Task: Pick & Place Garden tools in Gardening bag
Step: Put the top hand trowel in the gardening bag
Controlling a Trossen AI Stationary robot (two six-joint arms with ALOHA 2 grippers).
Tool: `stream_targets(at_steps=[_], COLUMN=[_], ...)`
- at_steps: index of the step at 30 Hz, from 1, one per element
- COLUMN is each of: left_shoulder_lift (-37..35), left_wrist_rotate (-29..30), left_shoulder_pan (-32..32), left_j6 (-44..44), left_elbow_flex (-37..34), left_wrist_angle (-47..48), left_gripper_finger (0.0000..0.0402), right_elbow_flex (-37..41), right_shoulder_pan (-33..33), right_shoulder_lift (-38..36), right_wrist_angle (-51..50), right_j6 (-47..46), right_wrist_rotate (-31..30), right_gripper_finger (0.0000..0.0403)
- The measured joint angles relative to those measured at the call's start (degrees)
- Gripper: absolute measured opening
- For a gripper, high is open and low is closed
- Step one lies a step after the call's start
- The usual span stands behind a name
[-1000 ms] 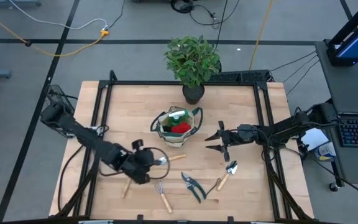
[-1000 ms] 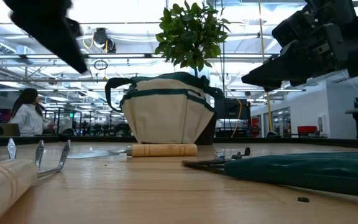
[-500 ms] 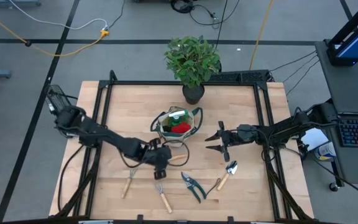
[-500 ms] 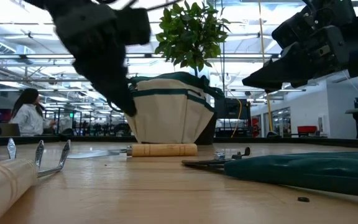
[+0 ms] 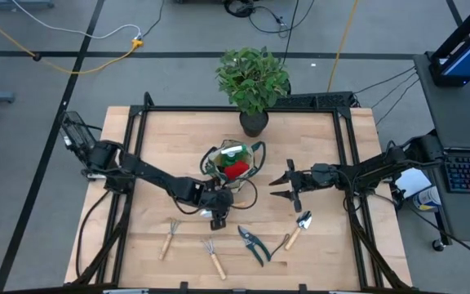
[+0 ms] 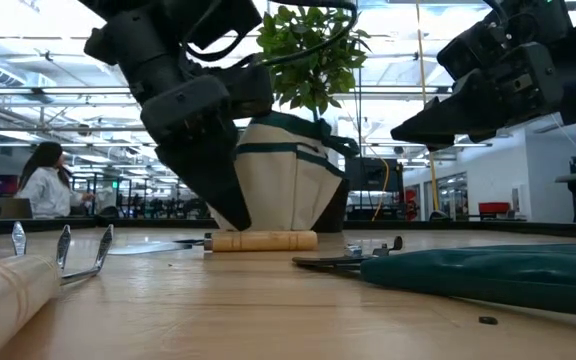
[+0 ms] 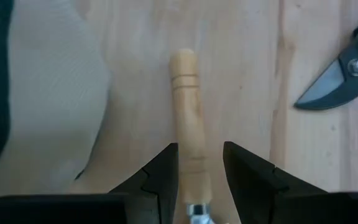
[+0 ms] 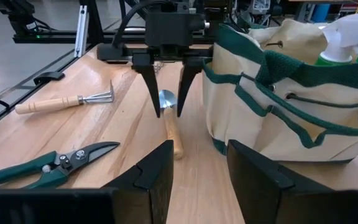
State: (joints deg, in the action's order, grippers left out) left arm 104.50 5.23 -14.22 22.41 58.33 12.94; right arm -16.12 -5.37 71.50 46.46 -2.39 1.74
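Observation:
The beige, green-trimmed gardening bag (image 5: 233, 167) stands on its base at mid-table, with red gloves (image 5: 235, 169) and a green spray bottle (image 8: 347, 37) inside. A wooden-handled trowel (image 7: 188, 106) lies flat just in front of the bag. My left gripper (image 8: 168, 112) is open and points down over the trowel. Its fingers stand on either side of the handle near the blade (image 8: 166, 99); whether they touch it does not show. My right gripper (image 5: 282, 186) is open and empty, hovering right of the bag.
A rake (image 5: 170, 237), a fork (image 5: 213, 255), pruners (image 5: 254, 245) and a second trowel (image 5: 294, 233) lie along the near part of the table. A potted plant (image 5: 253, 82) stands at the far edge behind the bag.
My left gripper has gone from the near left part of the table toward the right. It has come down over the trowel in front of the bag, its fingers now on either side of the handle. The tools and the bag have stayed where they were.

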Motion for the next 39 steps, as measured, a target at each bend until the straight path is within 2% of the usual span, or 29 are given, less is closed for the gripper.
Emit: stream_targets(at_steps=[11,23,32,39], left_shoulder_lift=[0.01,0.43,0.43,-0.34], left_wrist_rotate=[-0.77,-0.93,-7.54,-7.28], left_shoulder_pan=[-0.26,0.42,0.99,0.44], left_j6=[0.05,-3.58,-6.26,-7.25], left_elbow_flex=[0.00,-0.04,-0.04,-0.04], left_wrist_angle=[0.06,1.47,1.82,2.14], left_gripper_finger=[0.0133,0.0133,0.0133,0.0133], right_elbow_flex=[0.00,0.00,0.00,0.00], right_shoulder_pan=[0.00,0.00,0.01,0.00], right_shoulder_lift=[0.00,0.00,0.00,0.00], right_wrist_angle=[0.02,0.02,0.04,0.14], right_j6=[0.02,0.23,0.25,1.55], right_wrist_rotate=[0.00,0.02,0.01,0.01], right_gripper_finger=[0.0144,0.0144,0.0144,0.0144])
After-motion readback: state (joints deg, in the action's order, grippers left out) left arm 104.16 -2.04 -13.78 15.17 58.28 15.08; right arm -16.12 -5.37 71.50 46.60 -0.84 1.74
